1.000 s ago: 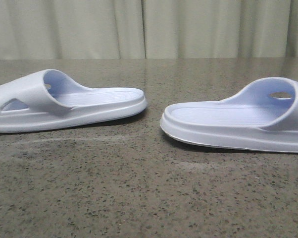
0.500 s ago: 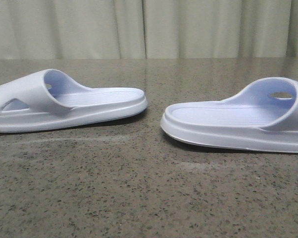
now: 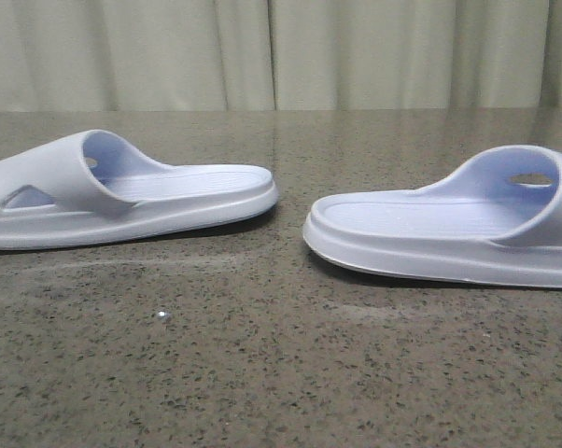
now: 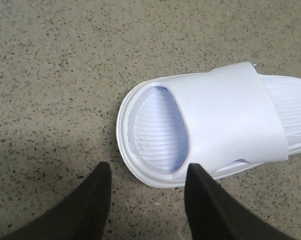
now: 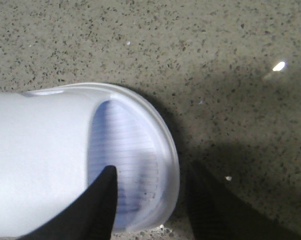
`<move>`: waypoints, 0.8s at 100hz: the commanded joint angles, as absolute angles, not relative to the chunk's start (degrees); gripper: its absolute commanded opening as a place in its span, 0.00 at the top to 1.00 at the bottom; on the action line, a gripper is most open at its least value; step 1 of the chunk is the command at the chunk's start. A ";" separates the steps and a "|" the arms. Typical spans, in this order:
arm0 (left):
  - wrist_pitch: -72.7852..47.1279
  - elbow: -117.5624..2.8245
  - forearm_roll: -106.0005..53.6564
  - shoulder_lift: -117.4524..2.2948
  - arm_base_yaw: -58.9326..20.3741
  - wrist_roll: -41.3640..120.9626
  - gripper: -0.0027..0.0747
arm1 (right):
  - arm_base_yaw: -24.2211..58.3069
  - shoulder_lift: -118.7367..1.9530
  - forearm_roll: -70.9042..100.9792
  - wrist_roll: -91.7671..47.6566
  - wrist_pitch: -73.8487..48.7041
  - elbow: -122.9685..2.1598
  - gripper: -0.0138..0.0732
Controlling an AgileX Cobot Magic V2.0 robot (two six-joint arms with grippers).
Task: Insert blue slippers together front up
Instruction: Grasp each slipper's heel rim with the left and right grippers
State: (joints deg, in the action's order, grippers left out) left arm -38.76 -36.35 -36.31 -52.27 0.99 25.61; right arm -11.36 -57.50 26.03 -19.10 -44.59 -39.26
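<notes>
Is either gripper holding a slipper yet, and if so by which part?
No, nothing is held. The left gripper is open over the toe end of the left slipper. The right gripper is open, straddling the toe rim of the right slipper.

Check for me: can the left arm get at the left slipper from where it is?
Probably yes. The left gripper hangs open just over the toe end of the left slipper, with nothing between them on the table.

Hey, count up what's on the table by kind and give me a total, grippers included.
Pale blue slippers: 2, left slipper and right slipper, heels facing, apart
Grippers: 2, left gripper and right gripper, both open
Total: 4
</notes>
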 commanded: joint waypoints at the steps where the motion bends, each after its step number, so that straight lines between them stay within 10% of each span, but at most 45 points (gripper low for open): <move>1: -35.97 -38.41 -38.64 -52.16 1.07 25.87 0.58 | -14.81 -57.51 31.68 -23.74 -44.78 -41.55 0.53; 80: -34.48 -38.41 -39.32 -52.16 1.07 26.86 0.58 | -16.73 -67.31 39.05 -32.11 -48.10 -41.92 0.53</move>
